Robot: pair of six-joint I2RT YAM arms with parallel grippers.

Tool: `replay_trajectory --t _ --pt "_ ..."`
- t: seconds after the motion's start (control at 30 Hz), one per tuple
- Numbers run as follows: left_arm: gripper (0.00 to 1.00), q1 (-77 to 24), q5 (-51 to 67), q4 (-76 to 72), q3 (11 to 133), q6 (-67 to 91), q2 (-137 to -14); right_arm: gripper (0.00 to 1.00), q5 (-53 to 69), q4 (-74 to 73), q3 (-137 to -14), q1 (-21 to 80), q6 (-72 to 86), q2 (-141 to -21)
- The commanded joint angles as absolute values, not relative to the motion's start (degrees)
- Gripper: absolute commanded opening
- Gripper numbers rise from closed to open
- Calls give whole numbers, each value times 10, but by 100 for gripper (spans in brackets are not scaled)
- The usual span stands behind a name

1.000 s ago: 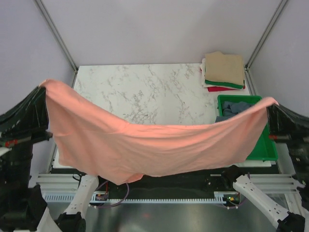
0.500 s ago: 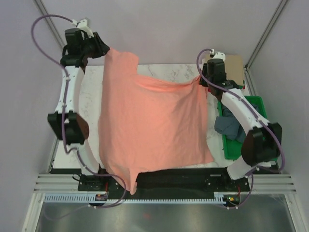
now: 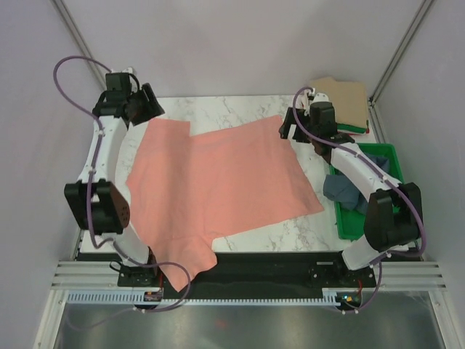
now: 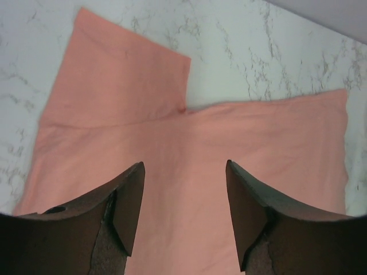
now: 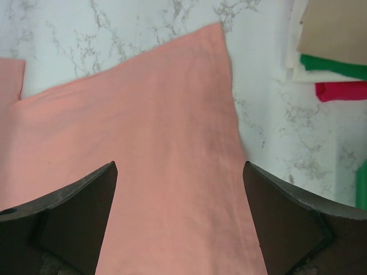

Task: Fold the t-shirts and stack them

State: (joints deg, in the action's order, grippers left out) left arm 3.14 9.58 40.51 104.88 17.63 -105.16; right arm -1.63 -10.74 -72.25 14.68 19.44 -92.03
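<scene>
— Jaws of the left gripper (image 4: 183, 172) and the right gripper (image 5: 179, 172): how are they shown?

— Both pairs are shown parted, with nothing between them. In each wrist view only bare cloth is seen in the gap, and no finger is seen touching it.

— What is hidden or cut off?

— The near left sleeve of the salmon-pink t-shirt (image 3: 218, 182) is draped over the front edge of the marble table (image 3: 240, 109), so its lowest part is seen against the dark frame below. One sleeve is laid flat at the far left corner; the other is the one over the front edge. The folded stack (image 3: 341, 98) is partly covered by the right arm (image 3: 363, 174) in the top view. In the right wrist view it is cut by the picture's edge, where tan, green, white and red layers are told apart. The green tray (image 3: 378, 147) is crossed by the same arm.

— Where are the grippers held?

— The left one is held above the far left sleeve, the right one above the far right corner of the garment, near the stack.

— What else is marked?

— A slate blue-grey shirt (image 3: 341, 189) is seen crumpled in the tray, just beside the spread garment's right edge.
</scene>
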Motion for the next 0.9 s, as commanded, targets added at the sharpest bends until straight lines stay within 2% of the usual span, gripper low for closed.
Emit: replay_trajectory --t 0.0,0.07,0.13,0.4,0.7,0.8,0.87 --pt "66 31 29 353 919 223 -940 98 61 -28 -658 150 237 -896" --pt "66 31 3 328 835 239 -912 97 101 -9 -644 164 257 -916" --pt "66 31 -24 316 810 251 -933 96 123 -5 -651 179 257 -952" --pt "63 32 -48 324 847 282 -1119 95 147 -10 -707 194 262 -1055" --pt "59 33 -66 374 996 285 -1290 96 156 -18 -667 192 256 -1003" --pt "59 33 -70 401 1082 276 -1338 96 157 -17 -650 189 253 -986" --pt "59 33 -61 438 1201 268 -1410 96 156 -16 -639 183 251 -981"
